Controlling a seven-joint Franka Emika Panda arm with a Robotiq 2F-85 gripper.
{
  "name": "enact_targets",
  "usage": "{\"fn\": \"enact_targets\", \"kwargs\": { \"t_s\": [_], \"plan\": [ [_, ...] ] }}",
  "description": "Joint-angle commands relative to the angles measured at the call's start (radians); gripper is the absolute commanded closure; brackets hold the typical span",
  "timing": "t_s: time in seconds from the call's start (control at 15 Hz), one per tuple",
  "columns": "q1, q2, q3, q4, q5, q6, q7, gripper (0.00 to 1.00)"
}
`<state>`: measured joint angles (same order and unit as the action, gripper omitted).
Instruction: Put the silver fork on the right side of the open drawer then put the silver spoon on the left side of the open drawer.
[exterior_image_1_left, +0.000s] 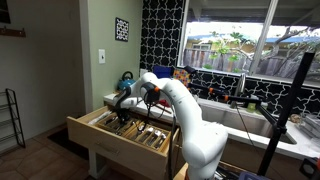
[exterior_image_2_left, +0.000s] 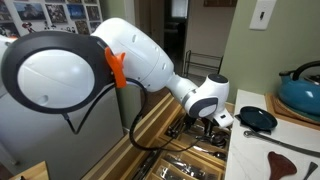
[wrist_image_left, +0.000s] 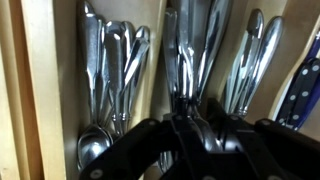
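The open drawer (exterior_image_1_left: 100, 140) is pulled out of the light-wood cabinet in both exterior views (exterior_image_2_left: 160, 135). Wooden dividers (wrist_image_left: 160, 50) split it into compartments full of silver cutlery. My gripper (wrist_image_left: 188, 116) is down inside the drawer (exterior_image_1_left: 122, 112) (exterior_image_2_left: 215, 126) over the middle compartment. Its fingers are opening around the handle end of a silver fork (wrist_image_left: 190, 60) that lies among other pieces. Silver spoons (wrist_image_left: 95, 148) lie in the compartment to the left in the wrist view, bowls toward the camera. The fork's tines are not clear to see.
More silver cutlery (wrist_image_left: 255, 50) fills the compartment to the right, and a blue-patterned handle (wrist_image_left: 305, 90) lies beyond it. On the counter beside the drawer stand a blue kettle (exterior_image_2_left: 300, 92) and a small black pan (exterior_image_2_left: 258, 118). A sink (exterior_image_1_left: 245, 118) is further along.
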<state>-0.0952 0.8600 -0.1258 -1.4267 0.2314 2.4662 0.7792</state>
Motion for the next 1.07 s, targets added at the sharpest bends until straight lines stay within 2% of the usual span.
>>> {"fn": "enact_targets", "kwargs": {
  "t_s": [0.0,0.13,0.33,0.6,0.73,0.87,1.0],
  "plan": [
    [0.002,0.002,-0.002,0.022,0.021,-0.026,0.023,0.38],
    [0.014,-0.033,-0.011,-0.002,0.015,-0.031,0.045,0.25],
    [0.05,-0.103,-0.049,-0.04,-0.011,-0.104,0.145,0.01],
    [0.076,-0.22,-0.074,-0.088,-0.058,-0.27,0.225,0.0],
    [0.077,-0.276,-0.077,-0.115,-0.085,-0.314,0.228,0.0],
    [0.076,-0.335,-0.08,-0.16,-0.142,-0.319,0.181,0.0],
    [0.065,-0.4,-0.071,-0.221,-0.21,-0.304,0.071,0.0]
  ]
}}
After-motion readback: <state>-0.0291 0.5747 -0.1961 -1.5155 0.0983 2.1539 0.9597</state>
